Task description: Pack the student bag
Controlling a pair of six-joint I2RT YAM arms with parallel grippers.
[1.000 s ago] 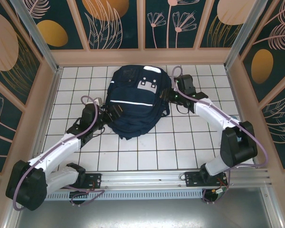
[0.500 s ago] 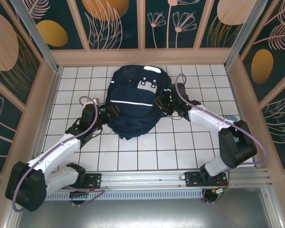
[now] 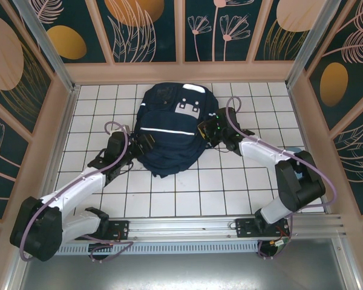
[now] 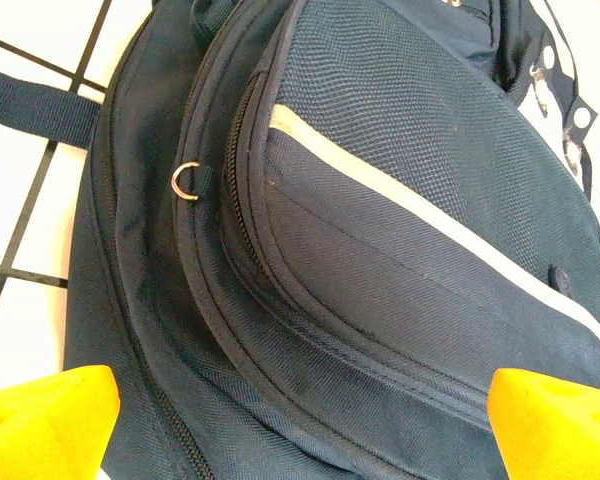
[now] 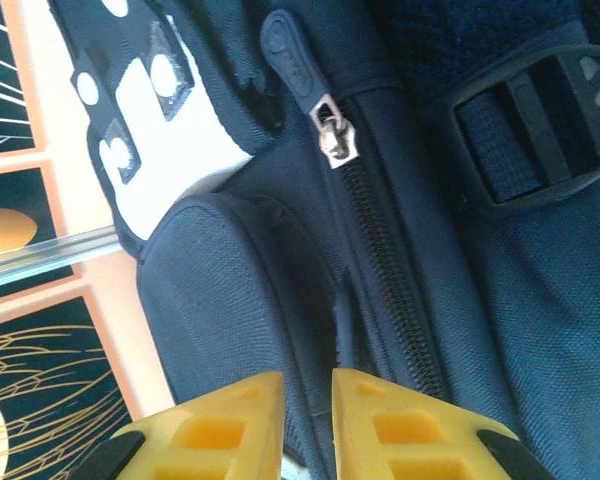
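The left arm [image 3: 78, 184] and right arm [image 3: 272, 154] stretch forward, elbows out, wrists angled inward. The left gripper [image 4: 300, 420] gapes wide. The right gripper [image 5: 308, 430] is pinched to a thin slit.

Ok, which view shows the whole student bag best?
Top external: the student bag lies whole on the tiled table. Left wrist is a close-up of its striped front pocket and D-ring; right wrist of its zipper pull and buckle.

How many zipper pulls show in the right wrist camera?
1. A silver metal zipper slider with a black tab sits on the dark navy fabric backpack, at the far end of the zip ahead of the right gripper. Others may lie out of frame.
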